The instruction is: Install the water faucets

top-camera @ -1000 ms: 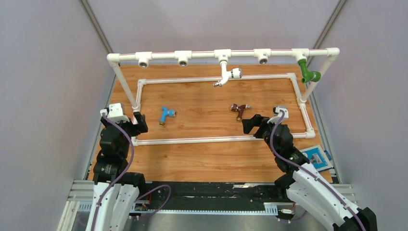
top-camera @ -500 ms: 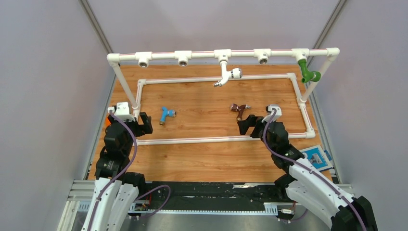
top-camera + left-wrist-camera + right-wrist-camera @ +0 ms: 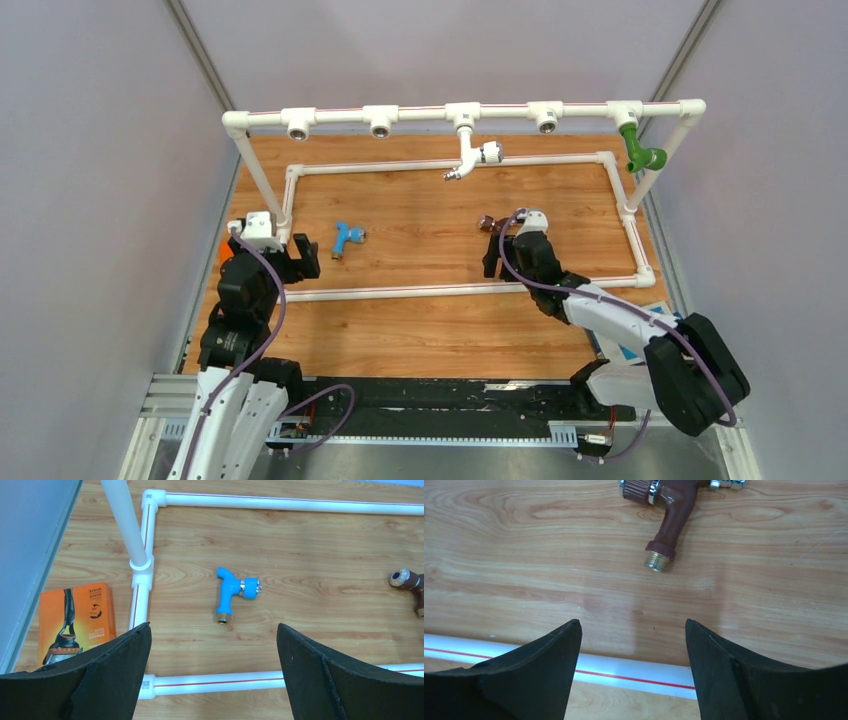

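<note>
Now R jaws, spread, have slid over to brown faucet (image 3: 672,515); L jaws spread too.

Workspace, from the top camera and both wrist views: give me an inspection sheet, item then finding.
Surface: wooden tabletop carrying a white pipe frame.
Job's things: white faucet and green faucet mounted on the top rail; light blue faucet and dark brown faucet lying loose on the wood.
Clutter: orange box outside the frame's left side.
Grippers: left gripper open near the light blue faucet; right gripper open near the dark brown one; both empty.
Cables: purple cable along each arm, no snag seen.
Surroundings: grey walls.
</note>
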Robot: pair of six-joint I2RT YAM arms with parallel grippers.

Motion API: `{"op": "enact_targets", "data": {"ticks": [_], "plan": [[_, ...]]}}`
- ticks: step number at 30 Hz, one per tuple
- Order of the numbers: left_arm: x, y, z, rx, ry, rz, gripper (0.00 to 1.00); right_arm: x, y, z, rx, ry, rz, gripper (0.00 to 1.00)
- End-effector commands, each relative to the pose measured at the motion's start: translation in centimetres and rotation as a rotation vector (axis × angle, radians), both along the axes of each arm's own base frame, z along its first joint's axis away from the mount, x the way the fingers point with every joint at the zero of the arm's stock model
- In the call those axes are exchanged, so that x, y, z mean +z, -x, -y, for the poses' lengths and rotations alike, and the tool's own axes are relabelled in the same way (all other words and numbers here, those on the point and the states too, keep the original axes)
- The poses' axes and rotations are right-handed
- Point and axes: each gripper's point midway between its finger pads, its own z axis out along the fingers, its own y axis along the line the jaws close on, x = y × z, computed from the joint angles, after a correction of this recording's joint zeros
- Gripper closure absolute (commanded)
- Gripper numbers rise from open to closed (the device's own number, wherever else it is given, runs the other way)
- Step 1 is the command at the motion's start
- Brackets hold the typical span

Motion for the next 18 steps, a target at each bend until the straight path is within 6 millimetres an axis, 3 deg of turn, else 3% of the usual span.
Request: {"op": "enact_targets", "data": {"ticks": [1,4,10,15,18], "plan": [[1.2,-0.1,0.1,-0.014,-0.010,0.054,0.00,0.6,-2.8,1.2,-0.145,0.085,0.054,0.23],[1.3,-0.1,0.1,-0.013,-0.013,0.060,0.00,0.5,-4.2,1.5,-0.205,0.115,0.084,0.27],[1.3,-0.1,0.3,-0.021,-0.015,0.064,0.00,-1.9,-6.6,1.4,-0.253,0.183,0.075,0.35],[1.5,0.1,0.6,-0.034,-0.016,0.076,0.00,-3.8,-7.9,0.3,-0.235,0.200,0.054,0.37],[1.6,0.2,0.8,-0.043,-0.015,0.079,0.00,-5.1,-8.1,1.0,-0.274,0.240,0.027,0.40]]}}
